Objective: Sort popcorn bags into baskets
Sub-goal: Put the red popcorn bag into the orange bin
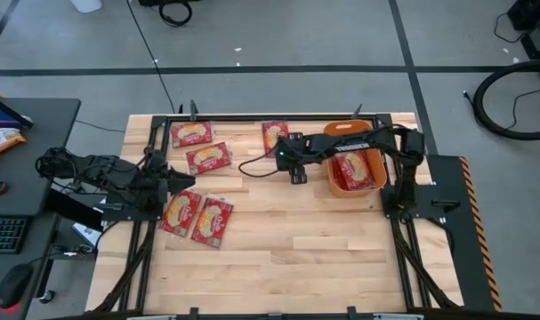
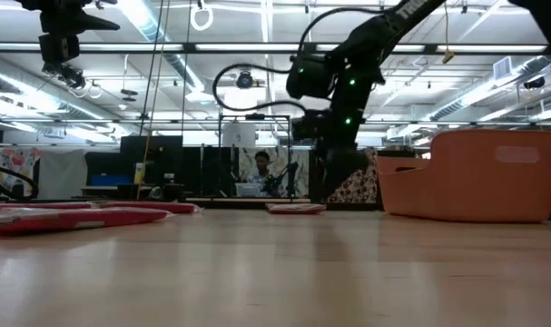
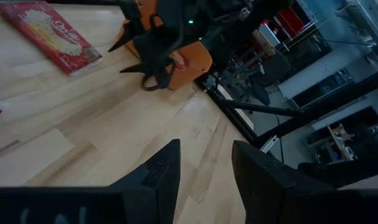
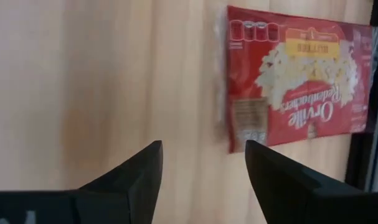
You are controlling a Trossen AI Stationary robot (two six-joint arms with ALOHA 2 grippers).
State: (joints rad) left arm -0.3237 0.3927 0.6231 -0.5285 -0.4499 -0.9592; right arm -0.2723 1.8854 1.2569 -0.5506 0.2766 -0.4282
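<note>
Five red popcorn bags lie flat on the wooden table: two near the far left (image 1: 191,133) (image 1: 207,158), one by the far edge (image 1: 274,135), and two near the left arm (image 1: 181,212) (image 1: 213,220). More bags (image 1: 357,167) lie inside the orange basket (image 1: 334,180) at the right. My right gripper (image 1: 298,176) hangs open above bare wood left of the basket. Its wrist view shows a bag (image 4: 294,81) ahead of the open fingers (image 4: 201,146). My left gripper (image 1: 185,180) (image 3: 204,155) is open above the table's left side, beside the near pair.
The basket (image 2: 475,173) stands tall at the table's right. The right arm (image 3: 154,62) reaches across the far middle. A black frame runs along the table's edges. A side desk with a keyboard and mouse (image 1: 12,284) sits left of the table. Bare wood fills the near half.
</note>
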